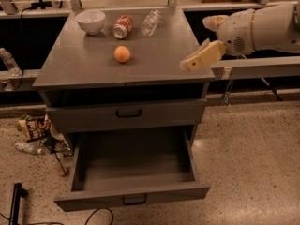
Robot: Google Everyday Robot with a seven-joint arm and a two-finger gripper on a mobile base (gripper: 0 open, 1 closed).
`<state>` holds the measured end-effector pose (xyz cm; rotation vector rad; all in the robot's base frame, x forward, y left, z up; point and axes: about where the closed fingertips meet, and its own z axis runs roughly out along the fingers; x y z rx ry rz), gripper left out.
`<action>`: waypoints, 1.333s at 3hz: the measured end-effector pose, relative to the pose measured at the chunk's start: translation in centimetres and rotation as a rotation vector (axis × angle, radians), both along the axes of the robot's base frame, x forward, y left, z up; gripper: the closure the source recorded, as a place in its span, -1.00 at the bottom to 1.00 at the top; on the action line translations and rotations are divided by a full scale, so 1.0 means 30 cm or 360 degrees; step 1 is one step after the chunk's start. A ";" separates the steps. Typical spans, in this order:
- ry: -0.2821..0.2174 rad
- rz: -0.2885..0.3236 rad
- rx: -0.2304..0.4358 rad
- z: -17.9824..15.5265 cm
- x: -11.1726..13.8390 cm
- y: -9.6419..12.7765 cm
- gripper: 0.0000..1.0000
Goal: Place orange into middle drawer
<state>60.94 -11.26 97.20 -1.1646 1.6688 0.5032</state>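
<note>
The orange (122,54) sits on the grey cabinet top (84,64), in front of the soda can. The middle drawer (136,191), the lowest one, is pulled out wide open and nothing shows in it. My gripper (194,42) is at the right edge of the cabinet top, some way above it and well to the right of the orange. Its two tan fingers (202,56) are spread apart and hold nothing. The white arm reaches in from the right.
A white bowl (91,21), a tipped soda can (123,26) and a clear bottle (151,22) lie along the back of the top. The drawer above (126,112) is shut. Litter (33,128) lies on the floor at the left.
</note>
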 end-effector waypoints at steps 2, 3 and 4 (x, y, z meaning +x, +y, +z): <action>-0.0128 0.0133 0.0152 -0.047 0.241 0.252 -1.00; -0.0094 0.0146 0.0153 -0.111 0.323 0.329 -1.00; -0.0043 0.0148 0.0160 -0.204 0.408 0.408 -1.00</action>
